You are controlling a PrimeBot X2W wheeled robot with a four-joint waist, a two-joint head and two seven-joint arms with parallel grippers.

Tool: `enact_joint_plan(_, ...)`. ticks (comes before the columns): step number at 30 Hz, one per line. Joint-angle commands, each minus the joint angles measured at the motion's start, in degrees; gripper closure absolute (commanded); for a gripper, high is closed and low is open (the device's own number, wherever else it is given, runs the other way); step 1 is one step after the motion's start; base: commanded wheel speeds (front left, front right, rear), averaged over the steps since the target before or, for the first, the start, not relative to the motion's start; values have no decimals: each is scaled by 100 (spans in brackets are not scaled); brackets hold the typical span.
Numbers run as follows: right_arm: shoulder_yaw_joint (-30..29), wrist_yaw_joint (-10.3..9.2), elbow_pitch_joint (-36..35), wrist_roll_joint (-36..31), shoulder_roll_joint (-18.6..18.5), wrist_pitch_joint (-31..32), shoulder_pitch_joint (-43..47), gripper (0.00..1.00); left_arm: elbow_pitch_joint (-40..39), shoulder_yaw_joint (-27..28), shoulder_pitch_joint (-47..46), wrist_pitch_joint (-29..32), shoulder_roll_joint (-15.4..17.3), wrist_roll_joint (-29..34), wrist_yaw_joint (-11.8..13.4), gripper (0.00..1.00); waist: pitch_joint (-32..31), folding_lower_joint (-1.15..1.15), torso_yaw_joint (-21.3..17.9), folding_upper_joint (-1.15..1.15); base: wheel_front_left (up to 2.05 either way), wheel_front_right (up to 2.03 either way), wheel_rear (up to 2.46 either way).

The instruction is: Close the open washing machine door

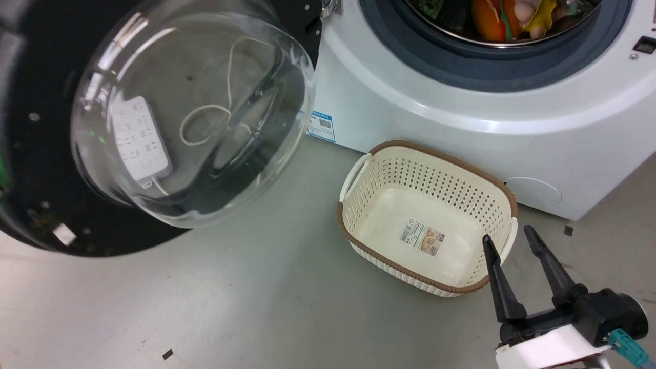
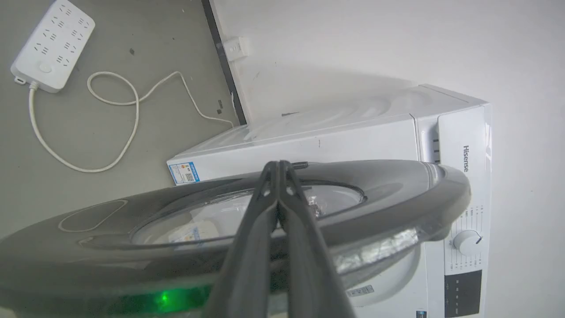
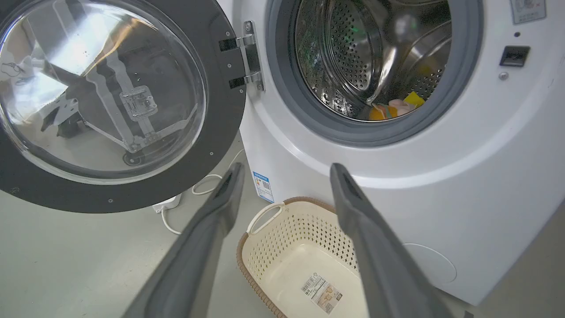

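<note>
The washing machine door stands swung wide open, taking up the upper left of our head view, its clear glass bowl bulging toward us inside the black ring; in our right wrist view the door hangs at the upper left on its metal hinge, well apart from the grey-ringed drum opening at the upper right. Our left gripper is clenched, its fingers pressed together with nothing between them; they lie across the door's outer face in the middle of the left wrist view, and we cannot tell whether they touch it. Our right gripper is spread wide and holds nothing at the lower right of the head view, its tips by the right edge of a cream basket; the basket sits on the grey floor just in front of the white washing machine; coloured items lie in the drum at the top edge; a white power strip lies on the floor at the upper left of the left wrist view.
</note>
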Motion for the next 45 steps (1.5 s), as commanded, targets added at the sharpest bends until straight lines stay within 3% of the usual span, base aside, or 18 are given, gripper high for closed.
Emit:
enact_joint_plan(1, -66, 5, 7, 33, 2, -26, -72, 0, -176, -87, 201, 360, -171, -183, -39, 100, -54, 0, 7, 0, 0, 0, 0)
enact_joint_plan(14, -564, 5, 101, 20, 246, -26, -13, 0, -1877, -485, 1435, 1939, -931, -827, 318, 100, -659, 0, -34, 0, 0, 0, 0)
enact_joint_plan(18, -665, 5, 105, 44, 280, -26, 27, 0, -2396, -697, 1812, 2137, -1311, -902, 444, 100, -811, 0, -101, 0, 0, 0, 0)
enact_joint_plan(19, -665, 5, 105, 44, 280, -26, 27, 0, -2396, -697, 1812, 2137, -1311, -902, 444, 100, -811, 0, -101, 0, 0, 0, 0)
enact_joint_plan(26, -752, 5, 100, 177, 294, -26, 52, 0, -3146, -1060, 2561, 2073, -2124, -949, 354, 100, -924, 0, -463, 0, 0, 0, 0)
enact_joint_plan(32, -874, 5, 152, 157, 295, -26, 112, 0, -3431, -1484, 3183, 1689, -2421, -1414, 320, 100, -958, 0, -908, 0, 0, 0, 0)
enact_joint_plan(34, -914, 5, 151, 127, 295, -26, 85, 0, -3488, -1798, 3372, 1448, -2431, -1582, 194, 100, -945, 0, -1096, 0, 0, 0, 0)
enact_joint_plan(37, -941, 5, 138, 71, 295, -26, 28, 0, -3570, -2325, 3594, 807, -2434, -1751, -97, 100, -899, 0, -1420, 0, 0, 0, 0)
enact_joint_plan(45, -973, 5, 56, 2, 296, -26, -63, 0, -3436, -3583, 3584, -891, -2435, -2064, -378, 100, -690, 0, -2195, 0, 0, 0, 0)
